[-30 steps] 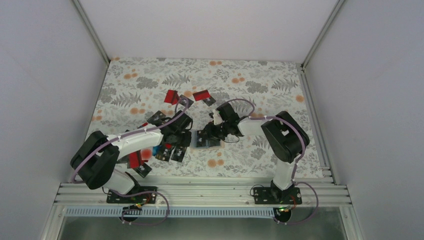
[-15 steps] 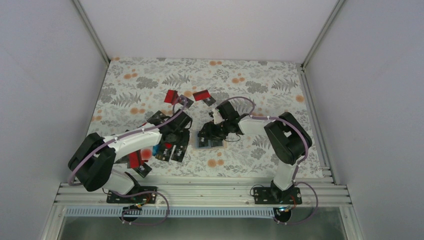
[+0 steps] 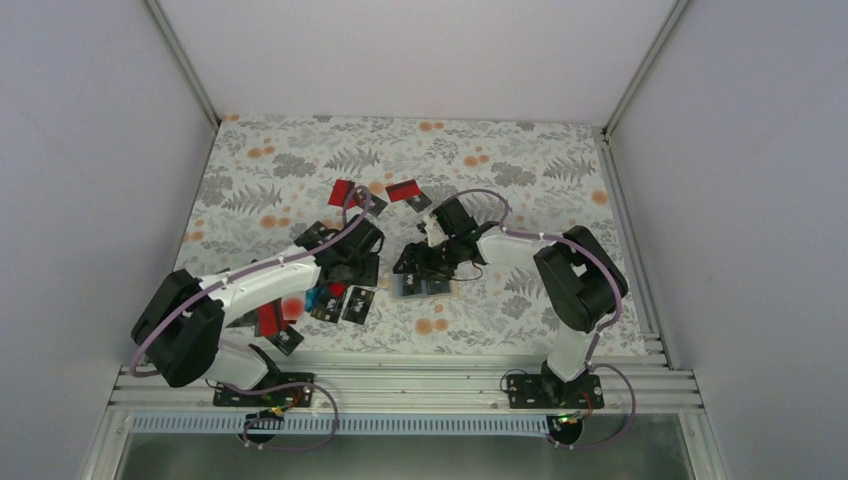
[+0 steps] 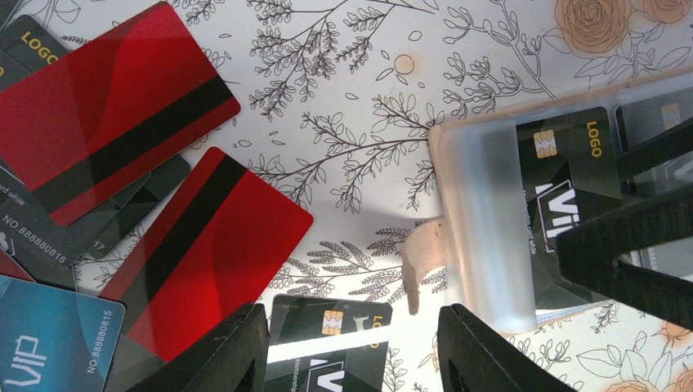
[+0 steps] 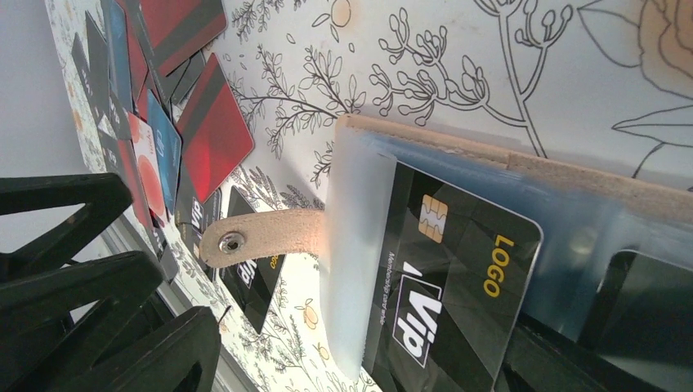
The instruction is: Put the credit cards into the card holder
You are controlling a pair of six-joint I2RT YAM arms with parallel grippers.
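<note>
Pinch the loose black chip card [image 4: 327, 327], just left of the open tan card holder with clear pockets [image 4: 482, 229], by its edges (it lies flat on the floral desk [image 4: 368, 98]). Left fingers [image 4: 233, 351] hover over it, half-spread and empty. Over the holder, right fingers [image 5: 176, 355] gape wide, gripping nothing.

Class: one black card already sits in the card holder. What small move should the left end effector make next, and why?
Probably lower the left end effector onto the loose black card lying between its open jaws, then close. The card holder lies open alongside, and that card is nearest.
</note>
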